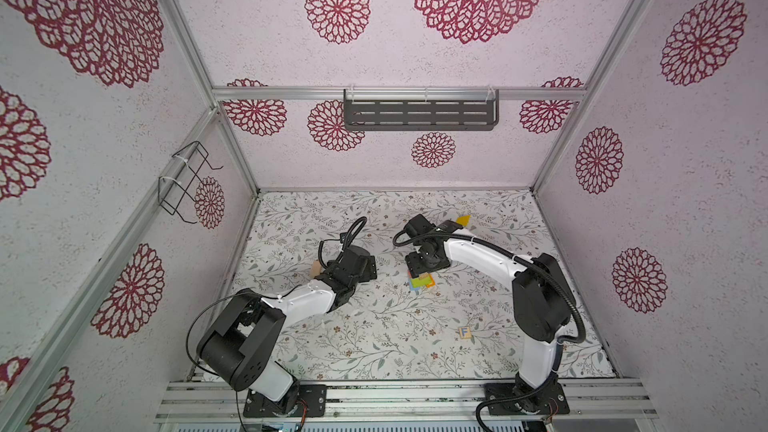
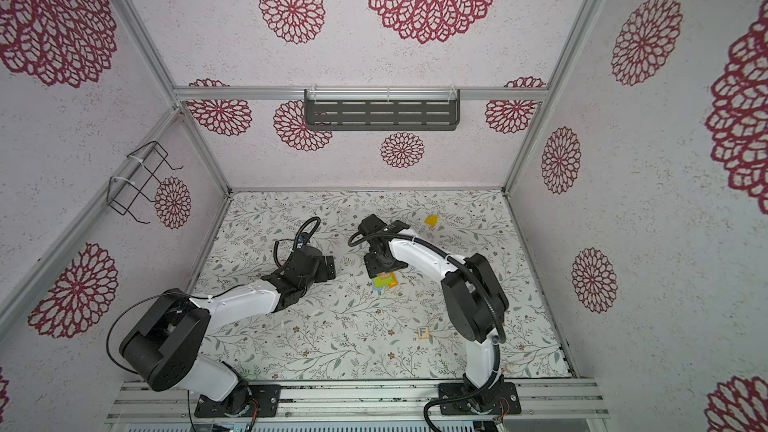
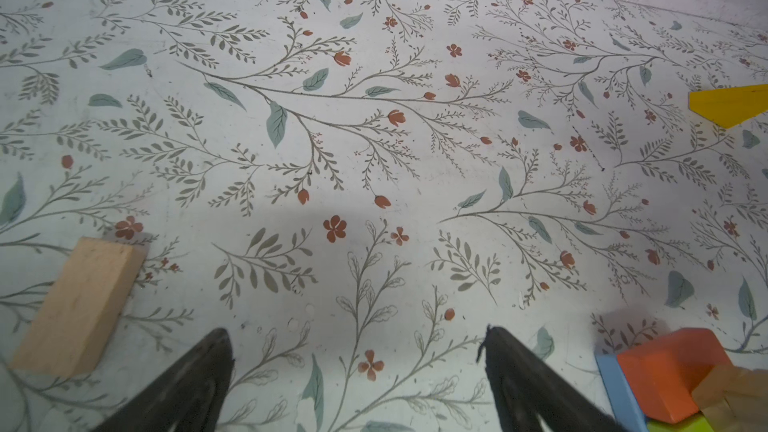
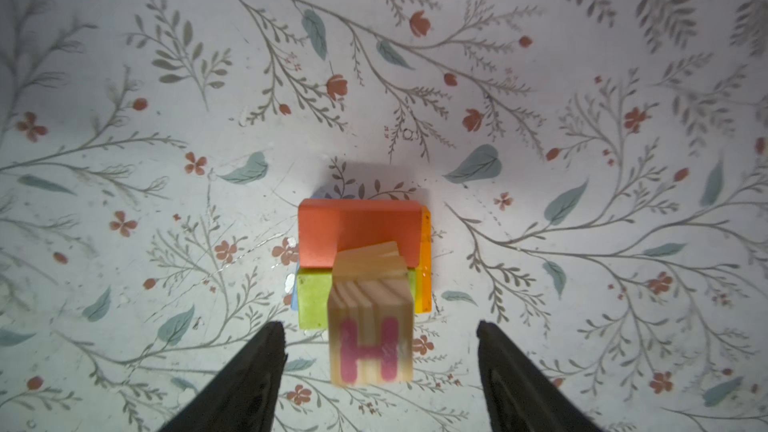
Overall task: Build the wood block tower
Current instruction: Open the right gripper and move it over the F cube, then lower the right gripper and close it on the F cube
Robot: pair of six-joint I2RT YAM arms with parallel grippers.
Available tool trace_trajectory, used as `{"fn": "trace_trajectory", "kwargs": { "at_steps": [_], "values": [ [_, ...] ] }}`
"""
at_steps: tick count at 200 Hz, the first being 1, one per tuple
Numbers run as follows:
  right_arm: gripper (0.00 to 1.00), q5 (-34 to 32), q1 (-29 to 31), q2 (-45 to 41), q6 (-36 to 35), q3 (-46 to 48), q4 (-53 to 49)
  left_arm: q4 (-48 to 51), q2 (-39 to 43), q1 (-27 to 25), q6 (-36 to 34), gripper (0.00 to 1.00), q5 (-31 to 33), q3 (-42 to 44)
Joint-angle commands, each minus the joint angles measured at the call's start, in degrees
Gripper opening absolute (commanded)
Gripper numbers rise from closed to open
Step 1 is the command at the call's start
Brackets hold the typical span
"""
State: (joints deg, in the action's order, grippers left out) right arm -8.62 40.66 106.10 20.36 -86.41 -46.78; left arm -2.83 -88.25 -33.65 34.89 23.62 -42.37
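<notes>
My right arm (image 1: 478,249) arches in from the lower right of both top views, with its wrist bent down over the wood block tower (image 1: 422,282) at the middle of the desk (image 1: 374,351). My right jaws are spread, one on each side of the H cube (image 4: 370,342) that tops the tower, clear of it and gripping nothing. My left arm (image 1: 299,301) reaches in low from the lower left, and my left jaws are spread wide over bare desk, left of the tower. The tower has six pieces: one blue piece (image 4: 294,299), one orange piece (image 4: 426,259), one red piece (image 4: 357,230), one lime-green piece (image 4: 313,301), one tan block (image 4: 368,259) and the one H cube. Three blocks lie loose: one plain tan plank (image 3: 79,305) beside my left wrist, one yellow block (image 2: 432,220) up and right of the tower, and one F cube (image 1: 464,332) down and right of it.
</notes>
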Motion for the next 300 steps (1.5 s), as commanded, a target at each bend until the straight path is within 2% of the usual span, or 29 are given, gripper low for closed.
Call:
{"fn": "trace_trajectory", "kwargs": {
  "at_steps": [1,27,65,130,167,213,265,300],
  "values": [
    [0.76,-3.4,0.0,-7.9,0.0,1.4,-2.2,5.2,2.8,0.2,-0.3,0.97,0.9,-3.1],
    [0.72,-4.5,0.0,-13.5,2.2,5.2,-3.5,11.9,4.3,-0.3,0.4,0.97,0.2,-5.5],
    [0.64,-4.7,-0.1,-22.8,6.8,14.6,-2.9,14.1,8.9,-2.4,4.3,0.97,-2.5,-1.7],
    [0.5,-1.2,0.1,-36.1,14.9,33.6,3.2,19.4,14.0,-9.7,8.6,0.97,-0.9,-0.2],
    [0.47,-0.3,0.4,-42.1,19.1,43.6,7.0,19.7,15.1,-12.7,11.0,0.97,0.3,1.1],
    [0.47,0.2,1.3,-43.8,21.5,51.2,10.7,21.0,16.0,-16.2,12.5,0.97,1.9,1.3],
    [0.48,3.5,2.9,-40.6,21.1,55.0,15.6,20.8,15.7,-16.8,13.1,0.97,2.8,1.9],
    [0.49,3.1,3.8,-38.1,21.3,55.6,17.0,20.8,15.2,-16.9,12.7,0.97,3.7,1.8]
  ]
}}
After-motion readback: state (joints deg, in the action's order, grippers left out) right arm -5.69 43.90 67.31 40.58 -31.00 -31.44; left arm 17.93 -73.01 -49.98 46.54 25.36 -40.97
